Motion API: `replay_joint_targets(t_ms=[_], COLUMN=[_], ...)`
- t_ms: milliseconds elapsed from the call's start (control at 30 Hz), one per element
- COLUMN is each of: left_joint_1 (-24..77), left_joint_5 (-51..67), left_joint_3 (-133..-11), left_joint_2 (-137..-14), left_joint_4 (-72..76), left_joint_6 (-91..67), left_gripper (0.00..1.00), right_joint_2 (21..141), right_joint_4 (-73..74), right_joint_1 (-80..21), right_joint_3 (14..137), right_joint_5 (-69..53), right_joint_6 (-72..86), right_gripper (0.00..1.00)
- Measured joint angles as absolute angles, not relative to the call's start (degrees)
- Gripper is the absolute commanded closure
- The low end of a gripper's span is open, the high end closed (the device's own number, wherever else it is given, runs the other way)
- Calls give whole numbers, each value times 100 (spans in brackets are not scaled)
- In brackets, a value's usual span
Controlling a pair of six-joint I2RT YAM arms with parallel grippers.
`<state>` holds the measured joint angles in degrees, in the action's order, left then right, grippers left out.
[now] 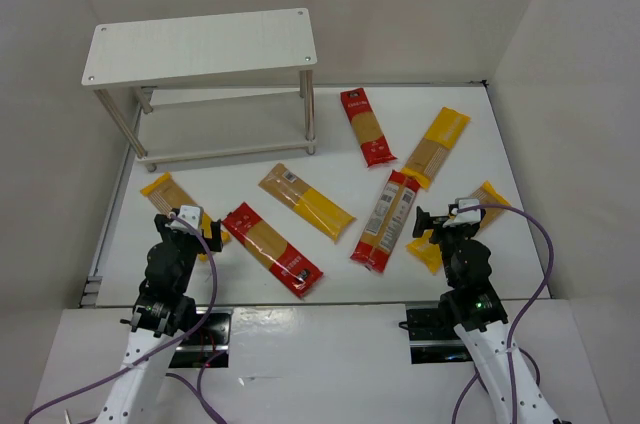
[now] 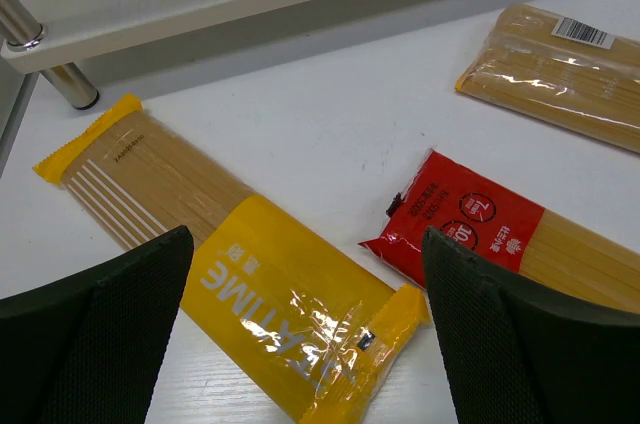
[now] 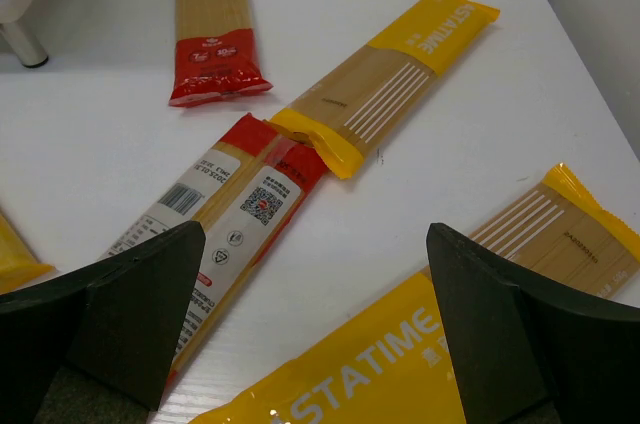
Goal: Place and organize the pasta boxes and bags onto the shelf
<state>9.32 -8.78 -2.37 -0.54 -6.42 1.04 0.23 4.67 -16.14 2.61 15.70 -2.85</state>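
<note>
1. Shelf (image 1: 200,44): stands at the far left of the table (image 1: 225,184). Its top board is bare and nothing shows on its lower rails, so the task is judged not yet begun.
2. Pasta packs: all seven lie flat on the table at mixed angles, in front of the shelf and to its right. The far red pack (image 1: 367,127) lies just right of the shelf's right front leg. The middle yellow pack (image 1: 305,201) lies in front of that leg.
3. Left claw (image 2: 305,234): jaws spread wide, holding nothing. It hangs over the near end of the left yellow pack (image 2: 160,194), which lies in front of the shelf's left legs. The near red pack (image 2: 470,219) is just beside it. The wide spread probably serves to straddle the pack's narrow width.
4. Right claw (image 3: 316,229): jaws fully apart, empty. It hangs over the right yellow pack (image 3: 350,374), the pack farthest right of the shelf.
5. Assessment: each arm is poised over the pack closest to it. Each pack will likely need turning to lie along the shelf's long board.
</note>
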Motion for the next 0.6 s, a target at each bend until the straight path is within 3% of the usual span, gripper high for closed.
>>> replay_joint_targets(t_ms=[400,600], left_joint_1=[932,932], left_joint_5=[-878,-878], left_joint_3=[-237,-237], left_joint_2=[-54,-54], left_joint_4=[-642,-642], left_joint_6=[104,104], left_gripper=[0,0], right_joint_2=[23,30], right_joint_4=[469,565], right_joint_1=[-1614,-1511], right_joint_3=[261,346], right_joint_5=[1559,904], right_joint_6=[-290,-1033], right_gripper=[0,0])
